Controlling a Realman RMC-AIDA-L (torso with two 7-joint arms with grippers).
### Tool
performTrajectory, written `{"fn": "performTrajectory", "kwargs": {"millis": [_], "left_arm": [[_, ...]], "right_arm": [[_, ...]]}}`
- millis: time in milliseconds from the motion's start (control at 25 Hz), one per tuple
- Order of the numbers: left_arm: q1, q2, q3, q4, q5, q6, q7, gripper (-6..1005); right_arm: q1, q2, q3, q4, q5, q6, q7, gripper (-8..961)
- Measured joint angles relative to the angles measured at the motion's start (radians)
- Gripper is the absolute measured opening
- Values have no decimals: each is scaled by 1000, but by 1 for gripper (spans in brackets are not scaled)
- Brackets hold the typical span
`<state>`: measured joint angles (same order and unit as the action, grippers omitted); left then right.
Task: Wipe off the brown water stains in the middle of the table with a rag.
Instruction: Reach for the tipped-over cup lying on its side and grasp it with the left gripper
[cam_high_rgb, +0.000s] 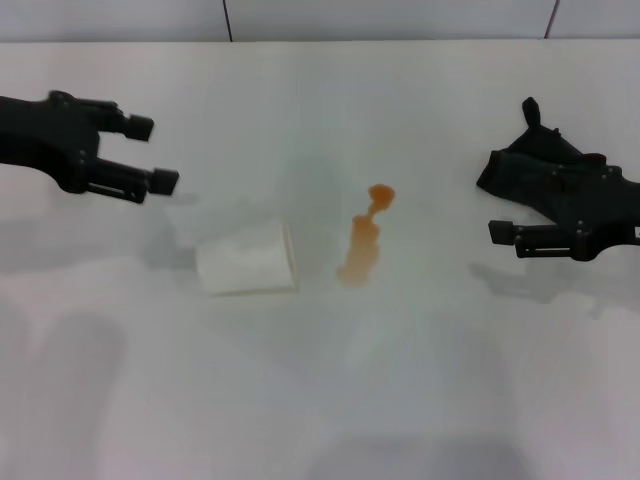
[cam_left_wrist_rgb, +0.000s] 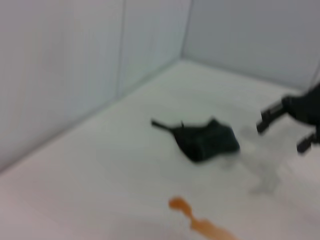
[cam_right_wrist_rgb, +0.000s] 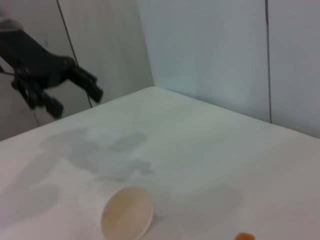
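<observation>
The brown water stains (cam_high_rgb: 362, 240) lie as an orange-brown streak with a blob at the far end in the middle of the white table (cam_high_rgb: 400, 400). They also show in the left wrist view (cam_left_wrist_rgb: 200, 222). The black rag (cam_high_rgb: 535, 150) lies crumpled at the far right and also shows in the left wrist view (cam_left_wrist_rgb: 205, 140). My right gripper (cam_high_rgb: 492, 205) is open and hovers just in front of the rag, partly over it, holding nothing; the left wrist view (cam_left_wrist_rgb: 281, 137) shows it apart from the rag. My left gripper (cam_high_rgb: 152, 153) is open and empty above the table's left side.
A pale cream paper cup (cam_high_rgb: 248, 260) lies on its side just left of the stains, its mouth towards them; it also shows in the right wrist view (cam_right_wrist_rgb: 127, 215). Grey wall panels stand behind the table's far edge.
</observation>
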<state>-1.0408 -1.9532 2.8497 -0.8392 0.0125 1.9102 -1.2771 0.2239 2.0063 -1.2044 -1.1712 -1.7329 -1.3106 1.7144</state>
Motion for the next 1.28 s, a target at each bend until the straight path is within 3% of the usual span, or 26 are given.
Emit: {"fn": "performTrajectory", "kwargs": {"millis": [120,360,640,1000,1280], "left_arm": [[-49,-11,0,2,95,-32,0,873],[-103,-24,0,12,169,-64,4,873],[-185,-55,0,60,262,-126,20,872],[-195,-90,0,151,315,-218,15,872],[-175,-96,0,150,314,-224,12,872]], "right_arm": [[0,0,0,3,9,-5,0,853],[0,0,3,4,10,-5,8,853],[0,0,3,4,11,-6,20,853],[-1,0,0,4,11,-16,23,853],[-1,0,0,1,10,-20,24,853]]}}
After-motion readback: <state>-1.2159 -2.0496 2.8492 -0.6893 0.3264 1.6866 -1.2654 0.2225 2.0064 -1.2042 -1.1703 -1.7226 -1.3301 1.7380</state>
